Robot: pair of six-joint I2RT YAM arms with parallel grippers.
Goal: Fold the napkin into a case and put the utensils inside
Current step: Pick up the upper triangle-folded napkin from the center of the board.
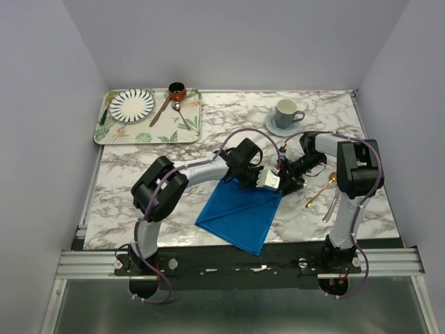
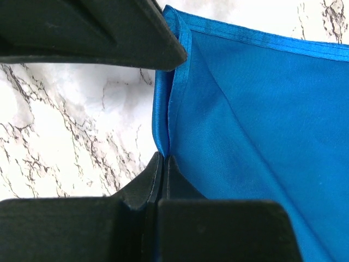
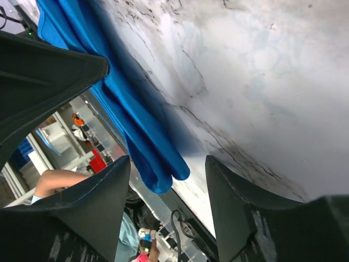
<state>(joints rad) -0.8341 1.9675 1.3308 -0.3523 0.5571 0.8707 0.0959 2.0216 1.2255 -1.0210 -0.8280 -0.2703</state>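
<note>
Overhead, close wrist views, common napkin [image 1: 240,212]

The marble tabletop [image 1: 229,118] carries the blue napkin [image 1: 240,216], a gold spoon [image 1: 320,192] right of it, a floral tray [image 1: 182,125] and saucer [image 1: 278,131] beyond.

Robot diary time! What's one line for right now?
step: napkin fold | left gripper: shut on napkin hem | right gripper: open, folded corner between jaws | gold spoon: on table, apart from napkin
</note>
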